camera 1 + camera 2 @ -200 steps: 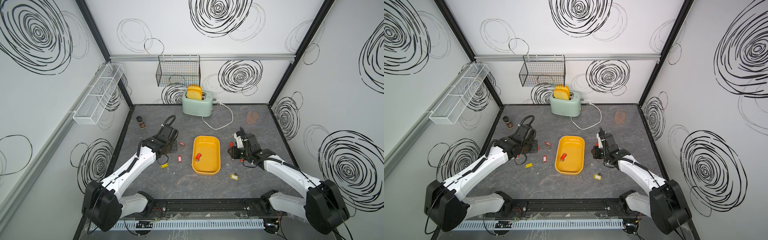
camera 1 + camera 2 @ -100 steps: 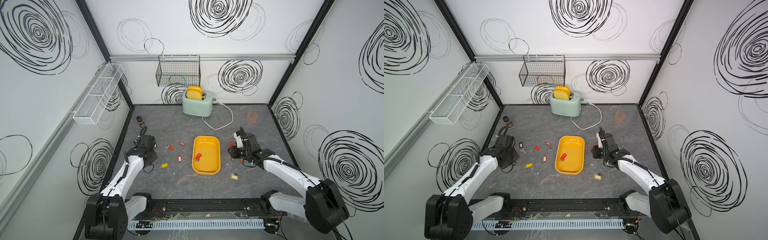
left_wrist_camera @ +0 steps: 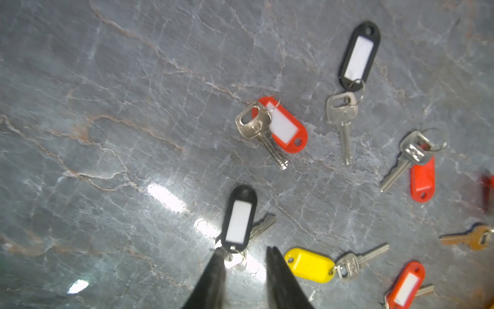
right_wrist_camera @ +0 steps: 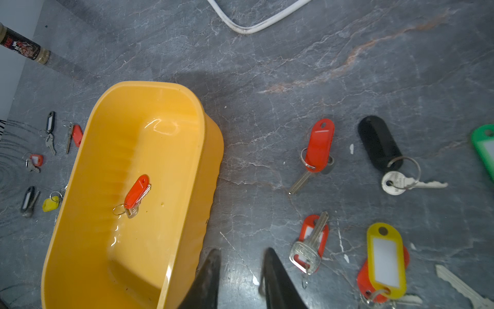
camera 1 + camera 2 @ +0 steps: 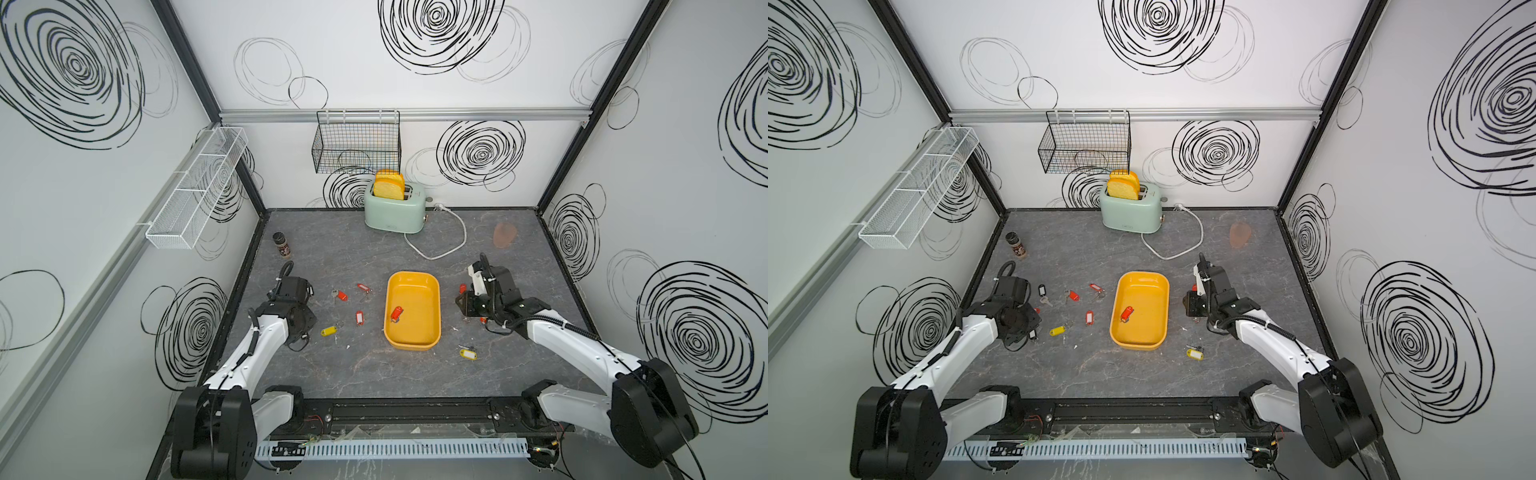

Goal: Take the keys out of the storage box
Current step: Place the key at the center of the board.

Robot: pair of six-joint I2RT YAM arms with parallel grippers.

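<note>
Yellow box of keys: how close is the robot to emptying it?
Nearly done: most keys lie scattered on the table. Nothing is in hand; left gripper and right gripper are both open, empty. Remaining: one red-tagged key in the storage box.

Left claw (image 3: 244,250), tips apart, at black-tagged key (image 3: 238,222) amid scattered keys (image 3: 280,125)

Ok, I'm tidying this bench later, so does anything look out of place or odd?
Keys lie scattered on the table either side of the yellow tray; one red-tagged key lies inside. A reddish smear marks the table near the back right, and the toaster has its cord trailing loose.
</note>
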